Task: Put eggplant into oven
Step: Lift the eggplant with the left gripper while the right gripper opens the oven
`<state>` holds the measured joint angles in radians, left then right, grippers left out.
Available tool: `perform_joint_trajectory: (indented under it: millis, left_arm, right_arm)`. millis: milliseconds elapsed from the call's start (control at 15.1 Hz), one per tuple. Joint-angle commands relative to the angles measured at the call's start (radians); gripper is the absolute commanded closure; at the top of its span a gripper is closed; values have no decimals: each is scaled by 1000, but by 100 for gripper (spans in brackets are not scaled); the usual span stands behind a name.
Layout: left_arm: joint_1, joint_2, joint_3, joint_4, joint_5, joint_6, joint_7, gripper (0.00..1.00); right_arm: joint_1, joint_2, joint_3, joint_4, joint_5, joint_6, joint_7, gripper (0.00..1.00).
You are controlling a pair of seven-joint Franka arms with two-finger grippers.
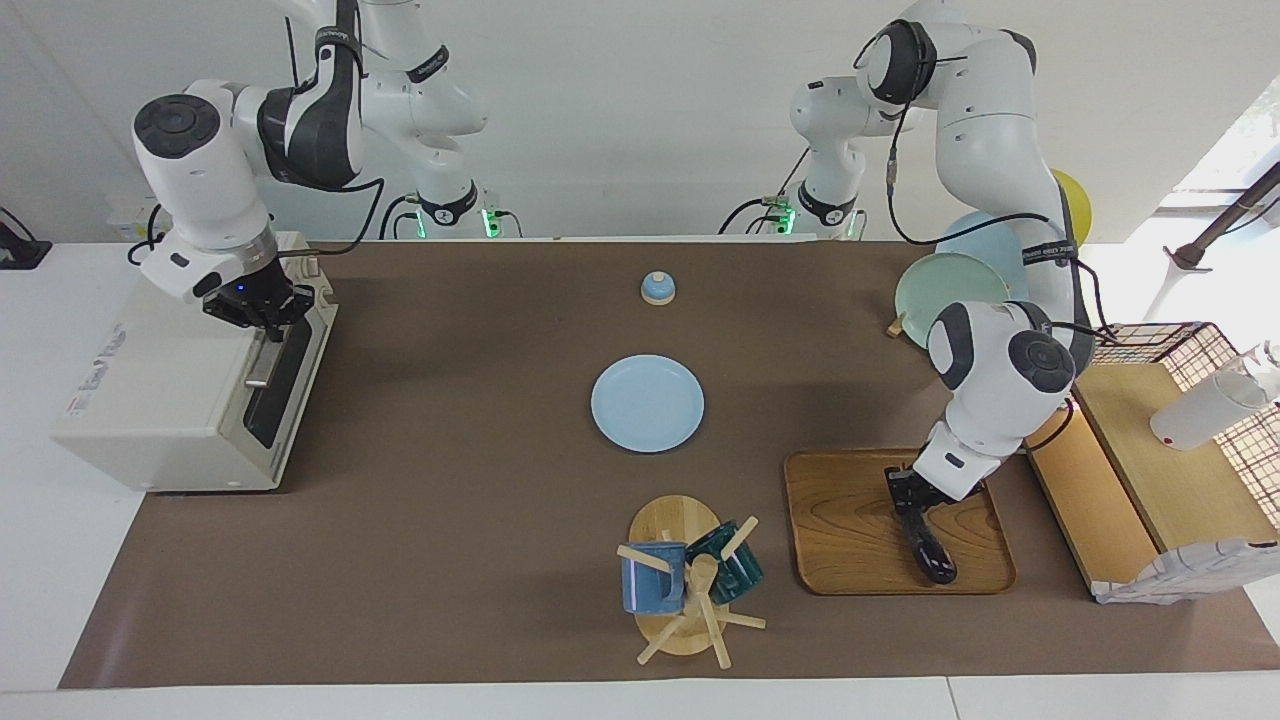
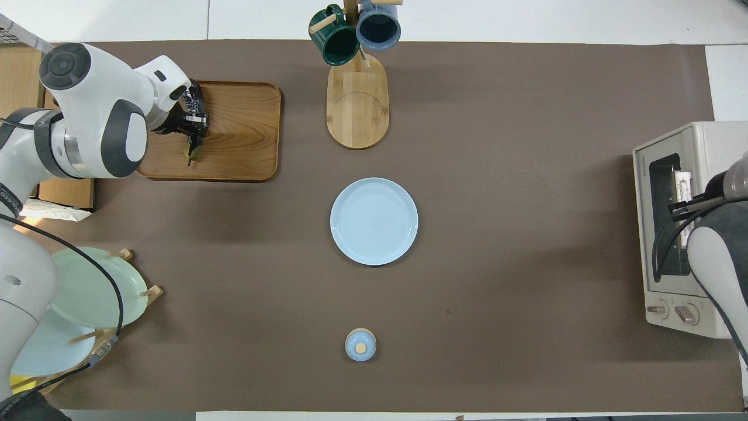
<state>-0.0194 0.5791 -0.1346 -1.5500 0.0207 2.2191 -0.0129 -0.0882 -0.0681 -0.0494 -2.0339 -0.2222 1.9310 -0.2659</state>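
One boxy cream-white toaster oven (image 1: 190,395) sits under the right hand (image 1: 262,318), whose grip I cannot tell. On the wooden tray (image 1: 850,530), the left hand (image 1: 908,497) clasps the slim dark-purple eggplant (image 1: 928,548) at its stem end.

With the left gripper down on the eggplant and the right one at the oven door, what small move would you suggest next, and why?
Probably pull the oven door down first. The right gripper sits at the door's handle, and the door looks shut. The left gripper is down at the stem end of the eggplant, which lies on the wooden tray. Lifting it can wait until the oven is open.
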Motion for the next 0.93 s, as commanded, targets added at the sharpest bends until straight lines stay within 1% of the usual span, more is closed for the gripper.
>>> perform_joint_trajectory:
  millis: [0,199,266,399,531,664,731,797,863]
  left_arm:
    - [-14,-36,6,5,-33,-48,-7,100]
    - [-22,-149,6,-10,-106,-166,-44,100]
    - [-45,-178,4,-18,-113,-194,-85,100]
    - [-112,-229,4,-22,-116,-261,-201,100]
    - [-200,-264,4,-38,-117,-292,-304,100]
    - [-296,-281,6,-74,-117,-276,-404,100]
    - [-332,-301,6,-116,-117,-257,-414,100]
    - [-373,-324,4,-178,-120,-196,-424,100]
    - [-401,-344,4,-237,-125,-133,-453,100]
  right_arm:
    - [-10,-10,9,-60,-16,52,5,100]
    - [-1,2,11,-78,-2,72,7,100]
    - [2,7,14,-83,-2,89,8,100]
    - [59,20,16,-95,1,123,46,100]
    - [82,37,16,-98,6,137,95,100]
    - [117,66,16,-115,35,181,117,100]
    - [123,86,16,-124,64,213,129,100]
    - [123,106,16,-141,78,264,134,100]
    - [128,106,17,-167,78,310,136,100]
